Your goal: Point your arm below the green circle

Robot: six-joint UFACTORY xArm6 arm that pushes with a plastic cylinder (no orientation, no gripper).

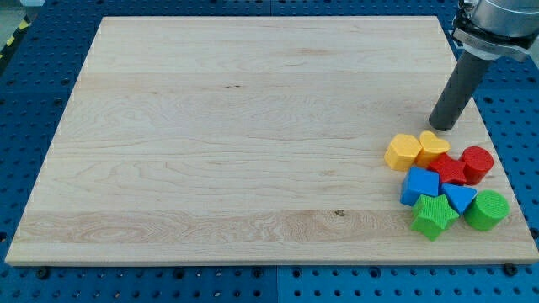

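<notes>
Resting above the yellow heart [434, 144], my tip [443, 126] — a bare rod, nothing held — stood well above the green circle [487, 209], likely light, rigid, easily nudged.

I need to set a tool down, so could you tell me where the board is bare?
Everything on the board to the view's left of the yellow blocks is bare. The bottom-right corner is crowded, from my tip down to the green circle, with only a thin strip below it.

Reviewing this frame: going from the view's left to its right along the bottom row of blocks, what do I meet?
Green star → blue triangle → green circle. My tip sits further up, just above the yellow blocks.
</notes>
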